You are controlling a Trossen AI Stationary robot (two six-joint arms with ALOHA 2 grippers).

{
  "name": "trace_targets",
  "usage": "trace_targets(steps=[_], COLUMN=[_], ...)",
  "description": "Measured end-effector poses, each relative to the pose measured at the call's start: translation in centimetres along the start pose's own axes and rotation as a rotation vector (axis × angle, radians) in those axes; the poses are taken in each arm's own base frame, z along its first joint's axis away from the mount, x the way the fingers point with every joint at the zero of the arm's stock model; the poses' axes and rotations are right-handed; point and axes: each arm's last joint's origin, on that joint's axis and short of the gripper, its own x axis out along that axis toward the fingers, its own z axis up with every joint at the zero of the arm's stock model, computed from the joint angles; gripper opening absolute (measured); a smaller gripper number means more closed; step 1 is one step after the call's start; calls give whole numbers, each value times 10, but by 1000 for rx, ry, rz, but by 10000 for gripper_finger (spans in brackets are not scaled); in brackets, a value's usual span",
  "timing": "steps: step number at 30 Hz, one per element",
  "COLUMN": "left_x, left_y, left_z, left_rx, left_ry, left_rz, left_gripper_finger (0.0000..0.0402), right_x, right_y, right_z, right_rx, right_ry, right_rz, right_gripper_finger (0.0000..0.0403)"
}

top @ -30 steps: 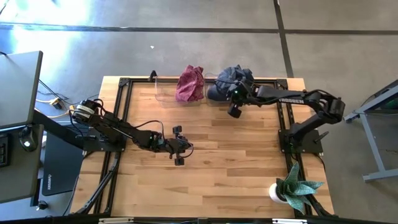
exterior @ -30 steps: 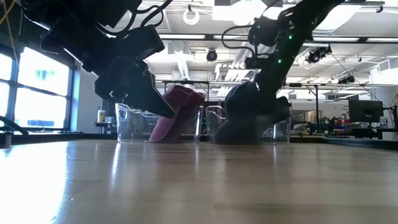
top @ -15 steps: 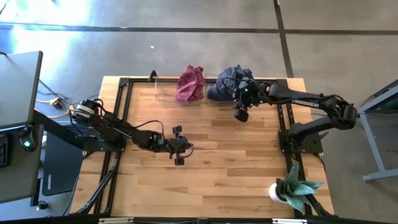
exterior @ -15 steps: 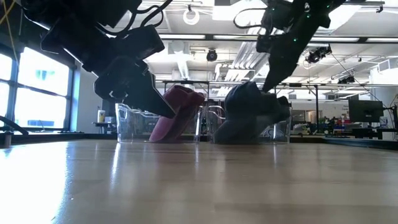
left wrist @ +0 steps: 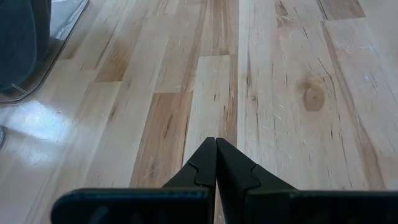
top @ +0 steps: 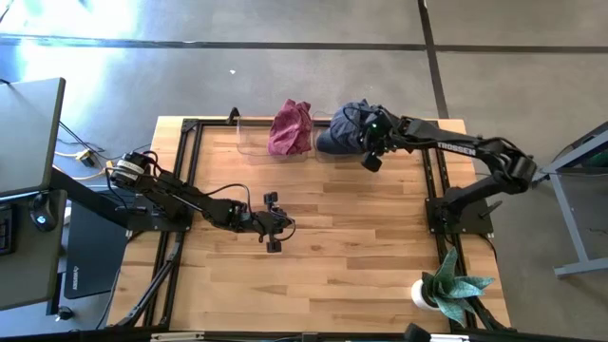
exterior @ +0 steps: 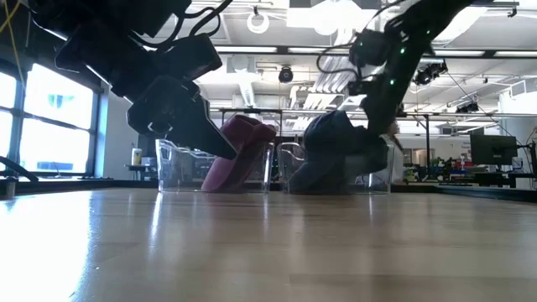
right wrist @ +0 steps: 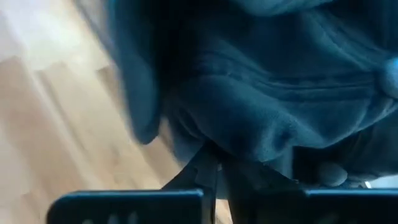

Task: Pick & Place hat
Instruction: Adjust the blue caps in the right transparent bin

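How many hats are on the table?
2. A maroon hat sits in a clear bin at the table's far edge. A dark blue hat sits in the next bin, right beside it, with the right hand at it. More could be hidden underneath.

A wooden table [top: 351,247] is carrying two clear bins [top: 249,141] along its far edge and a potted plant [top: 446,290] at one corner.

floor [top: 285,76]: grey concrete | window [exterior: 46,126]: bright | ceiling lights [exterior: 336,17]: on | monitor [exterior: 489,149]: dark
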Motion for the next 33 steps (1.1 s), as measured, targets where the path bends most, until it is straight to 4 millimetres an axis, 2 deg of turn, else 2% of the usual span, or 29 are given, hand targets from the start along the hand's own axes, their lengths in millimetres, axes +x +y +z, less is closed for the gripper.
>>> trace_targets(steps=[5,9,15,24,29,33], left_x=[0,0,0,0,0,0], left_y=[0,0,0,0,0,0], left_z=[0,0,0,0,0,0], left_rx=[0,0,0,0,0,0], left_ry=[0,0,0,0,0,0], left_rz=[0,0,0,0,0,0], left_gripper_finger=[0,0,0,0,0,0], right_x=[23,23,3,-41,-53,-49], right_y=[-1,-1,-2,-6,-2,13], right_z=[-2,-2,-7,-6,7,26], right_rx=[-28,-28,9,171,183,126], right_ry=[77,81,76,-107,-284,-430], right_rz=[-31,-35,14,60,194,324], right_gripper_finger=[24,13,13,93,113,108])
